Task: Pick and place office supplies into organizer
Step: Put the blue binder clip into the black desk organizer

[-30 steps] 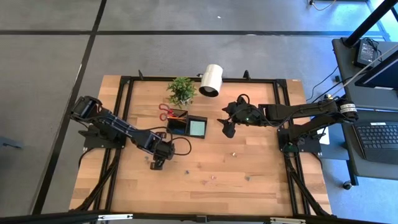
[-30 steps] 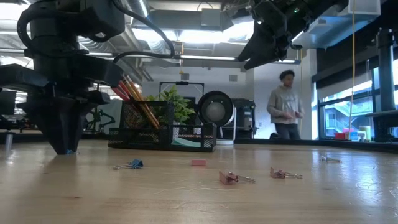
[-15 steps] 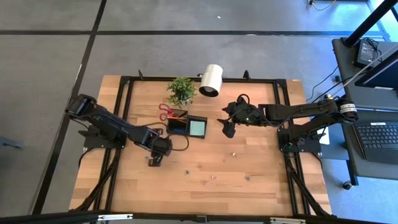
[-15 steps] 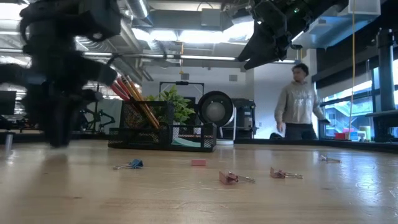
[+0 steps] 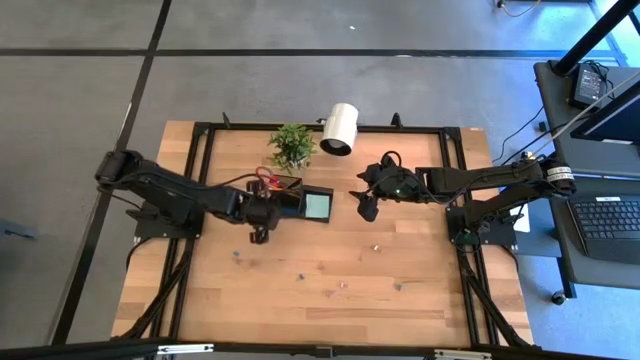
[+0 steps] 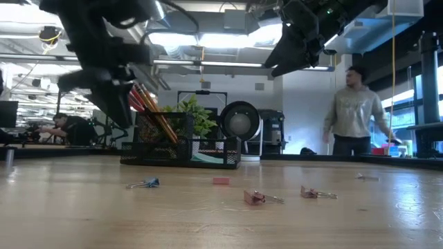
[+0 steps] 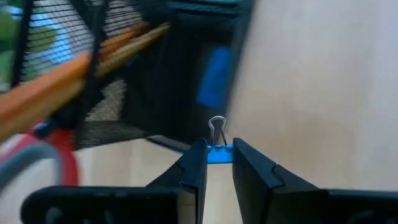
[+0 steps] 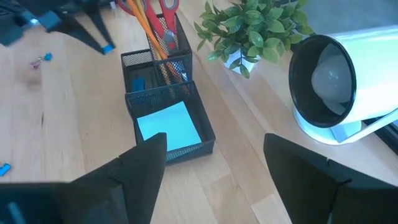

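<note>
My left gripper (image 5: 258, 235) is shut on a small blue binder clip (image 7: 218, 154) and hangs above the table just near-left of the organizer (image 5: 300, 201). The organizer is black mesh. Its tall compartment holds red-handled scissors (image 8: 166, 7) and wooden pencils (image 6: 156, 114), and its low tray holds the teal note pad (image 8: 168, 124). My right gripper (image 5: 362, 206) is open and empty, raised to the right of the organizer. My left gripper pinches the clip's blue body (image 7: 219, 154) between its two fingertips. The clip's wire loop (image 7: 216, 127) sticks out beyond them. The clip is lifted clear of the table, as the right wrist view shows (image 8: 107, 48).
Loose clips lie on the near half of the table: a blue one (image 6: 145, 183), a red piece (image 6: 221, 181) and others (image 6: 255, 198) (image 6: 315, 193). A green plant (image 5: 292, 146) and a white lamp (image 5: 341, 128) stand behind the organizer. A person (image 6: 353, 111) stands beyond the table.
My left gripper has risen off the table, where its tips stood, and gone toward the far edge and the organizer, carrying the blue clip clear of the wood. My right gripper has kept still.
</note>
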